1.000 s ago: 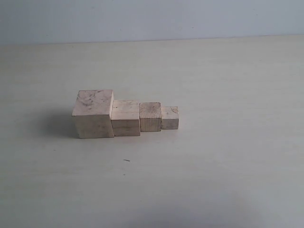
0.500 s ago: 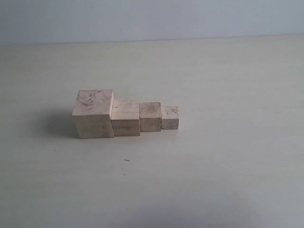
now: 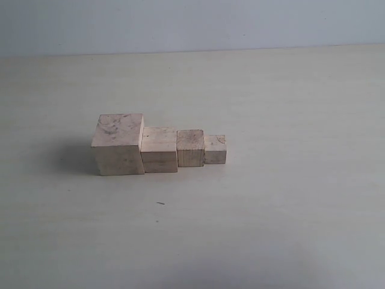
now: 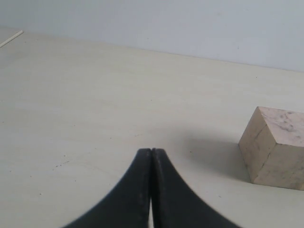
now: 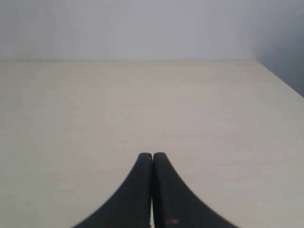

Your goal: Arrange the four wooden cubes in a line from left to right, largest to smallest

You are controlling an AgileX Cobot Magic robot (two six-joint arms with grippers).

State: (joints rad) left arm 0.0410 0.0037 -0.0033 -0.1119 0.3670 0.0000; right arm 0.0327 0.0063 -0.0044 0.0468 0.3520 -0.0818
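Observation:
Four pale wooden cubes stand in a touching row on the table in the exterior view: the largest cube (image 3: 118, 144) at the left, then the second cube (image 3: 159, 150), the third cube (image 3: 190, 148) and the smallest cube (image 3: 215, 150) at the right. Neither arm shows in the exterior view. In the left wrist view my left gripper (image 4: 151, 151) is shut with nothing in it, and the largest cube (image 4: 275, 147) stands apart from it. My right gripper (image 5: 152, 155) is shut and empty over bare table, with no cube in its view.
The pale table (image 3: 277, 198) spreads all round the row and meets a light wall at the back. A tiny dark speck (image 3: 160, 203) lies in front of the cubes. The table's edge (image 5: 280, 80) shows in the right wrist view.

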